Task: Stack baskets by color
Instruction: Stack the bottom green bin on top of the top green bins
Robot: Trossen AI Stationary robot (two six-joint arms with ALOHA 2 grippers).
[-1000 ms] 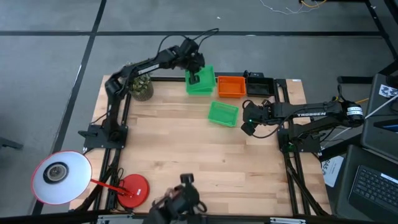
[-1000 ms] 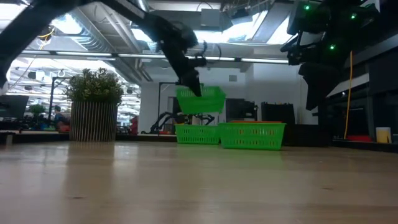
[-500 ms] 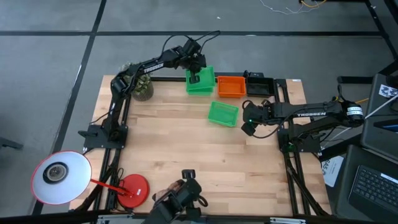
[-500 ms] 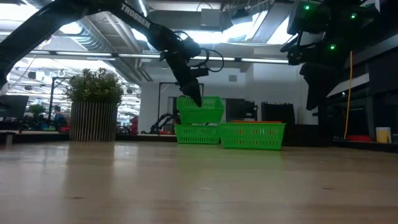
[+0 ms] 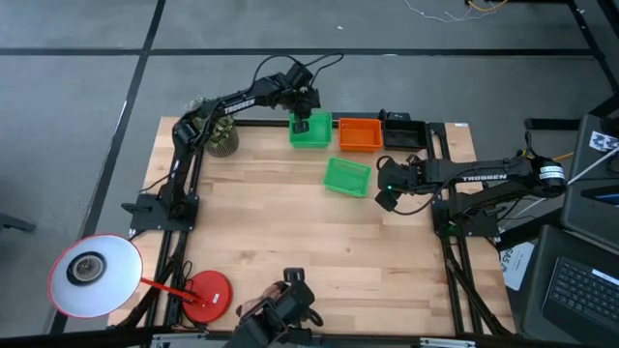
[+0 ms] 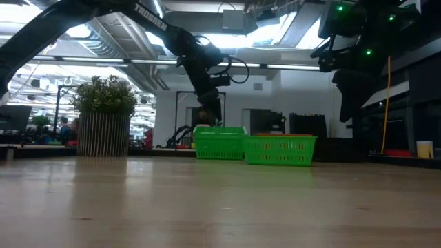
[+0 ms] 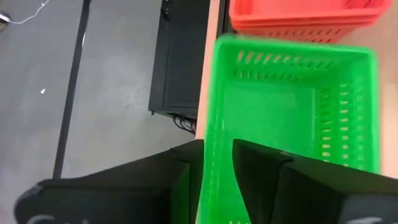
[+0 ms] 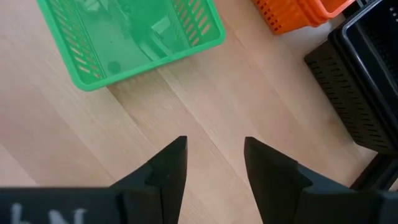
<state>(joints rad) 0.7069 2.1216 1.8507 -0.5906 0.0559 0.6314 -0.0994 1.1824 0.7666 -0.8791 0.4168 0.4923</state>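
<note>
While my left pincer straddles the rim of the green basket stack, apparently released, my right pincer hangs open near the loose green basket.

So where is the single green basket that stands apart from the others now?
In the high view the loose green basket lies on the table in front of the orange stack, just left of the right gripper.

A robotics lab or open-plan workshop is showing here: a wooden table is sitting on grey floor, ceiling lights and exposed ducts are running overhead, and a laptop is resting beside the rig.
</note>
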